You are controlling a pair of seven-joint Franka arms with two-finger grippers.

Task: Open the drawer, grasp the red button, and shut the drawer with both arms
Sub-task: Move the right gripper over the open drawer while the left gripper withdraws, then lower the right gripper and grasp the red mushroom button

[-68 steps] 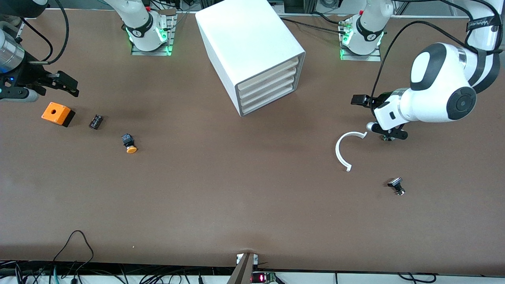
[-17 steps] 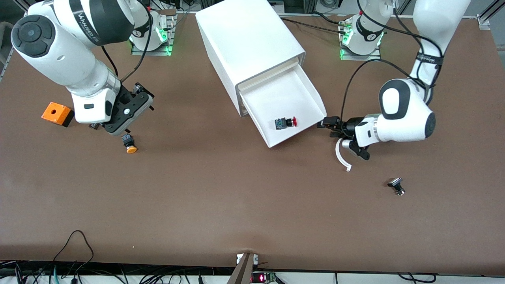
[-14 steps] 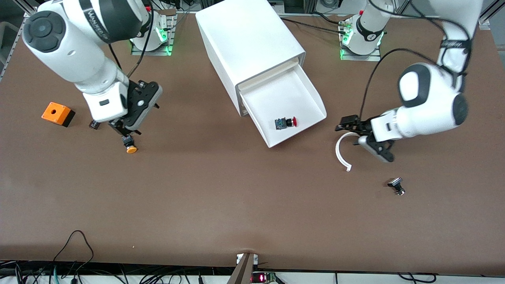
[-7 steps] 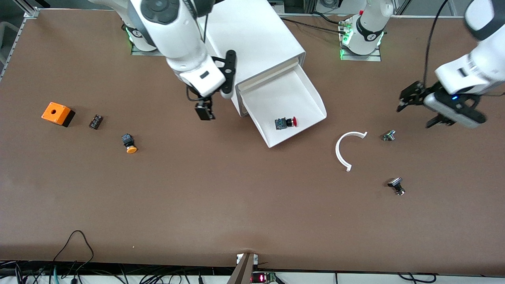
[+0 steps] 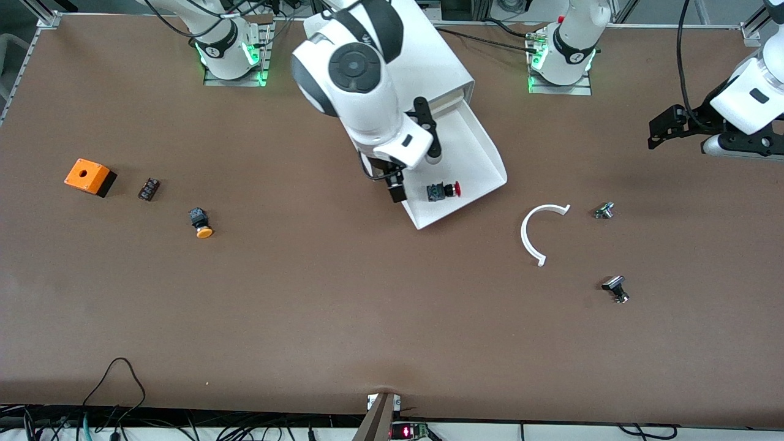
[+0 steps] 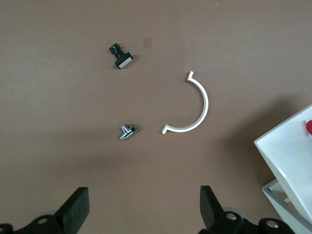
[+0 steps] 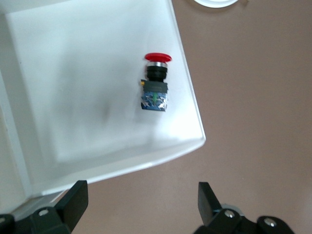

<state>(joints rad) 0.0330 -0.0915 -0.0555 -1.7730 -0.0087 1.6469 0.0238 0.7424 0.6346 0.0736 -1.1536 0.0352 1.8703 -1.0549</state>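
Observation:
The drawer (image 5: 484,160) stands pulled out of the white cabinet (image 5: 441,61), its tray (image 7: 73,73) open to view. The button (image 5: 444,190) lies on its side in the tray, red cap (image 7: 157,57) toward the left arm's end. My right gripper (image 5: 395,185) hangs open and empty high above the tray's side wall, near the button (image 7: 156,87); its jaws (image 7: 141,204) stand wide. My left gripper (image 5: 656,130) is open and empty, raised over the left arm's end of the table, apart from the drawer's corner (image 6: 287,156).
A white arc (image 5: 539,233), a small metal part (image 5: 604,210) and a black part (image 5: 615,288) lie toward the left arm's end. An orange box (image 5: 89,176), a small black block (image 5: 149,188) and an orange-capped button (image 5: 200,223) lie toward the right arm's end.
The drawer was pulled open. The right arm swung from its end of the table to the drawer's side. The left arm drew away from the drawer and rose toward its own end.

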